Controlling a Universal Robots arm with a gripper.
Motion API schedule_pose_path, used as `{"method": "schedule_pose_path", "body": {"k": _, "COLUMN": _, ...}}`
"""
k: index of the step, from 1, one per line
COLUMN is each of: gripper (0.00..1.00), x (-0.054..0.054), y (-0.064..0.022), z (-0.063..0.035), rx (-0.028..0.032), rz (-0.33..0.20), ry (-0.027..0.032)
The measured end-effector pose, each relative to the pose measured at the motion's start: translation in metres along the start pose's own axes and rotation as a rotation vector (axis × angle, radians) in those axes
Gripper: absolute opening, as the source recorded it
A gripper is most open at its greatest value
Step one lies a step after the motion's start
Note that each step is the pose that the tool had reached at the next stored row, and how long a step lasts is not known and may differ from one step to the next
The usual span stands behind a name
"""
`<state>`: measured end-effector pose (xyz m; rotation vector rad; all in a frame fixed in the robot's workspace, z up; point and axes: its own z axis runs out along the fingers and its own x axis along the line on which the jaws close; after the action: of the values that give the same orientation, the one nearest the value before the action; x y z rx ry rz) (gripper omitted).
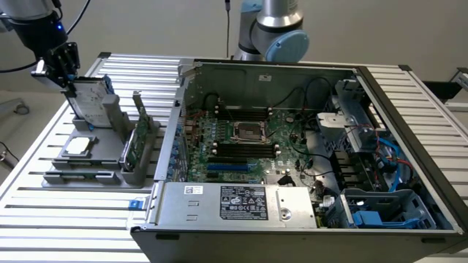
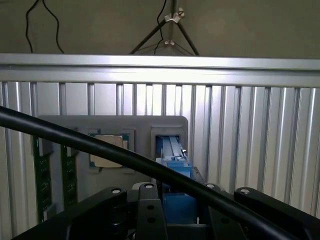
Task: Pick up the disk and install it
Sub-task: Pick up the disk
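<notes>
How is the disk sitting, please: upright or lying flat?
Upright: the disk stands on edge in a slot of the grey holder.

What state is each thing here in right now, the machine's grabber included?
Disk: standing on edge in the grey holder, not installed.
Gripper: at the disk's upper end.
Computer case: open, insides exposed.
Silver chip: lying flat in the holder.
Green card: standing on edge in the holder.

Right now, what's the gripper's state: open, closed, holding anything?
Gripper: at the top edge of the upright disk; open or closed on it cannot be told.
</notes>
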<state>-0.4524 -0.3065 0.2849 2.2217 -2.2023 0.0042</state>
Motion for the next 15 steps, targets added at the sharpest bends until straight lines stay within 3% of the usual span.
{"method": "schedule_pose_path", "body": {"k": 15, "gripper": 0.33, "x": 0.0015, "y": 0.0, "z": 0.0, "rx": -0.0025, "rz": 0.008, "ry": -0.0026}}
